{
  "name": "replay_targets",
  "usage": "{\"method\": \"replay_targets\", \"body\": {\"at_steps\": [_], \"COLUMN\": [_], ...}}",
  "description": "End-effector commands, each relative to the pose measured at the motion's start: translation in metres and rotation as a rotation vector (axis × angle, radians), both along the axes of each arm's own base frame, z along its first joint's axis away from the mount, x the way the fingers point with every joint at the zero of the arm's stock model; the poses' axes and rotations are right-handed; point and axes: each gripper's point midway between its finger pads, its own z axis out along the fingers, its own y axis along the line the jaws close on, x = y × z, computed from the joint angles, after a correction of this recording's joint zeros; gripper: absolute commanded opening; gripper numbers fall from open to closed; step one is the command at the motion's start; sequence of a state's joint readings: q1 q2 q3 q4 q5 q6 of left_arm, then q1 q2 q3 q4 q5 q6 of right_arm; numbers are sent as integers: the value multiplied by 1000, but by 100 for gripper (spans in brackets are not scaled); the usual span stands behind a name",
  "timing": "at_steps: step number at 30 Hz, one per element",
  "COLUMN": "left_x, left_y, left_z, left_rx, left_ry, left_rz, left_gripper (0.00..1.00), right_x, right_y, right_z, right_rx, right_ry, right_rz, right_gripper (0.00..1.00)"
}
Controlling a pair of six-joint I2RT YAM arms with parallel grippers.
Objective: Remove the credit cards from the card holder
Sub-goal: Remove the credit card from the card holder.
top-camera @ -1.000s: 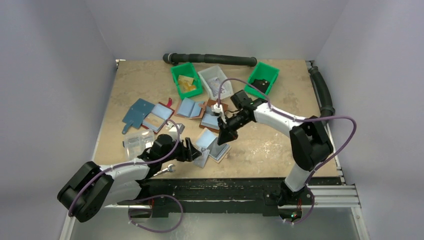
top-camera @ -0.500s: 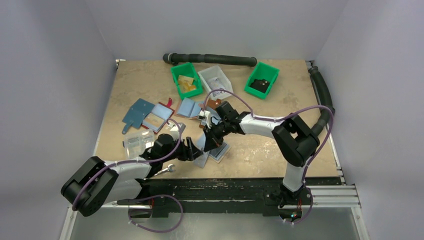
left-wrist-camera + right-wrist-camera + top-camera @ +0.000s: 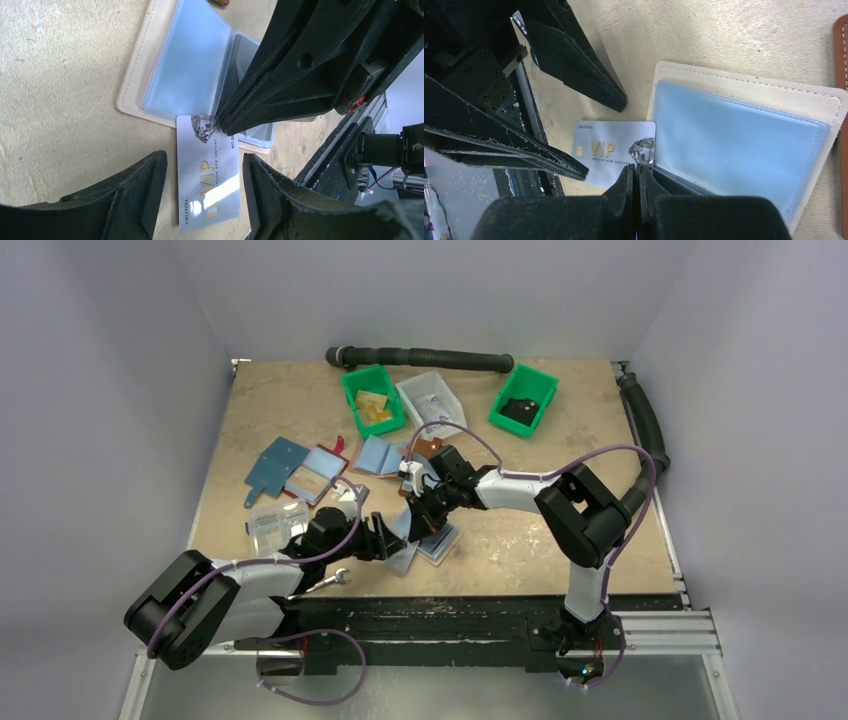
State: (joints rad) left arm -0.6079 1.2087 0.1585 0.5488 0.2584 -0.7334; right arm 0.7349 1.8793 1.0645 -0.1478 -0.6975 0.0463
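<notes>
Tan tabletop [image 3: 724, 30] — several card holders [image 3: 744, 135], one silver card [image 3: 609, 155].

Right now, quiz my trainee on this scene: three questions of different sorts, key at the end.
1. True or false: the right gripper is shut.
2. Where does the VIP card lie? A) fully inside a holder; B) on the table at a holder's edge; C) in a green bin.
3. Fill in: the VIP card lies between the open fingers of the ___ gripper.

Key: 1 true. 2 B. 3 left: the left gripper straddles the card.
</notes>
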Motion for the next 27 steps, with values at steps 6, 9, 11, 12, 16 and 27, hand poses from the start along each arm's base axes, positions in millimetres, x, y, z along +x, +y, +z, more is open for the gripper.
{"method": "replay_targets", "body": {"at_steps": [6, 9, 11, 12, 16, 27], "left_x": [-12, -17, -20, -22, -28, -51], "left_y": [9, 11, 13, 15, 23, 39], "left_z": [-21, -29, -34, -36, -40, -32], "left_rx": [12, 18, 22, 25, 25, -109], "left_ry": [129, 189, 236, 257, 305, 444], "left_rz": [35, 54, 75, 83, 137, 317], "left_gripper": [61, 61, 62, 62, 62, 66], "right_x": [3, 3, 3, 3, 2, 1], "right_y": [-1, -2, -2, -2, -2, -2], "right_z": [-8, -9, -10, -10, -10, -11], "right_rx": [-38, -41, -44, -45, -46, -48], "right_ry": [-18, -16, -16, -16, -14, -2], "right_rz": [0, 2, 2, 2, 3, 9], "right_gripper": [0, 0, 0, 0, 0, 0]}}
